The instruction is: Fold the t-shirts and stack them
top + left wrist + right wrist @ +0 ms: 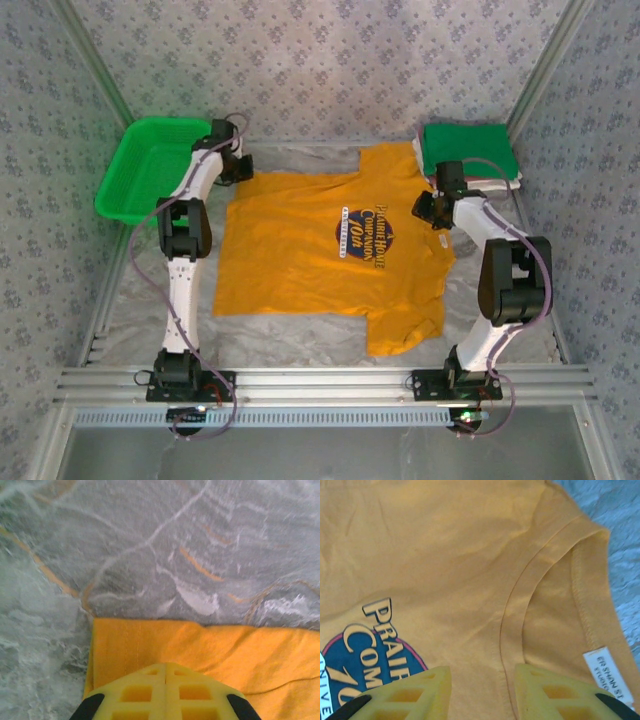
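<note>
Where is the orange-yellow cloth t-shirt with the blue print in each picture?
Top external: the orange-yellow cloth t-shirt lies spread flat in the middle of the table.
Left wrist: its plain edge runs across the bottom of the picture.
Right wrist: it covers nearly the whole picture, with the collar at the right.
Shared landmark: the grey crinkled table cover beside the shirt.

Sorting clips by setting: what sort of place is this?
Probably a lab robot cell: patterned walls around the table, left arm and right arm on an aluminium rail, orange t-shirt spread.
</note>
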Controlling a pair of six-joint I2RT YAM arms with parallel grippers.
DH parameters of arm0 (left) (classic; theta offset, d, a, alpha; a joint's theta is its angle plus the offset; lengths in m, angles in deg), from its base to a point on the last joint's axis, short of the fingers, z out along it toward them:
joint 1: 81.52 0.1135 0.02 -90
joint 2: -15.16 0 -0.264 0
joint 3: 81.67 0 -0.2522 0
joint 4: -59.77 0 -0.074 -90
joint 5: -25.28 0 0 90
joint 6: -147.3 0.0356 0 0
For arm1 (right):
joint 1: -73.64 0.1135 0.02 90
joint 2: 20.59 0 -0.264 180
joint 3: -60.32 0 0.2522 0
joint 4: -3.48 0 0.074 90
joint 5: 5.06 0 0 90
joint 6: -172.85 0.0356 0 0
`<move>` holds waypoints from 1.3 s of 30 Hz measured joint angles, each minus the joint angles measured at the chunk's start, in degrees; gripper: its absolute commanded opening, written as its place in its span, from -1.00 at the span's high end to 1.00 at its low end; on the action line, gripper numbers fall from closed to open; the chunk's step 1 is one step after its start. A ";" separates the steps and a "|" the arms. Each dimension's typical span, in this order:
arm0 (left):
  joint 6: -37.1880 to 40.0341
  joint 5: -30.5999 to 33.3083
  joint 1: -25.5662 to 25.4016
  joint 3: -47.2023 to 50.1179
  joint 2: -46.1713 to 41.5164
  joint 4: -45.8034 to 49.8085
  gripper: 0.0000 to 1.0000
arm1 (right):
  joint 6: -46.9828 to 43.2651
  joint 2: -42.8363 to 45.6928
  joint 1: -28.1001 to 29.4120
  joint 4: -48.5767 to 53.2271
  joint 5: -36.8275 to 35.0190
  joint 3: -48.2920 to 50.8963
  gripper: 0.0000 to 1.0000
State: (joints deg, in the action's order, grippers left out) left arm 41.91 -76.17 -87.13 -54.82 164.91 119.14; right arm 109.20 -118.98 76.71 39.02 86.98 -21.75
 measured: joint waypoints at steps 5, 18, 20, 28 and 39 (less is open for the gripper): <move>-1.18 0.74 0.39 -6.40 0.79 0.31 1.00 | -0.26 -1.46 -0.22 1.11 -1.14 -4.02 0.19; -3.37 2.69 -0.33 -5.64 -2.05 -1.81 1.00 | -1.55 -15.89 -0.68 6.93 -2.16 -19.10 0.36; -3.80 2.62 -1.66 1.60 -5.35 -4.13 1.00 | -1.81 -18.03 -0.35 7.69 -2.49 -21.64 0.47; -6.43 0.13 -8.48 23.45 -14.38 -13.14 1.00 | -2.86 -28.85 2.99 12.46 -3.19 -34.14 0.85; -9.44 -0.79 -8.22 26.34 -11.82 -15.32 1.00 | -2.49 -39.74 6.08 20.74 -4.42 -49.03 0.97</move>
State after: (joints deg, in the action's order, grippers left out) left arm 32.46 -76.95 -95.35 -28.48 153.09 103.82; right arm 106.71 -158.72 82.79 59.76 82.57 -70.78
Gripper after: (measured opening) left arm 0.042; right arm 0.070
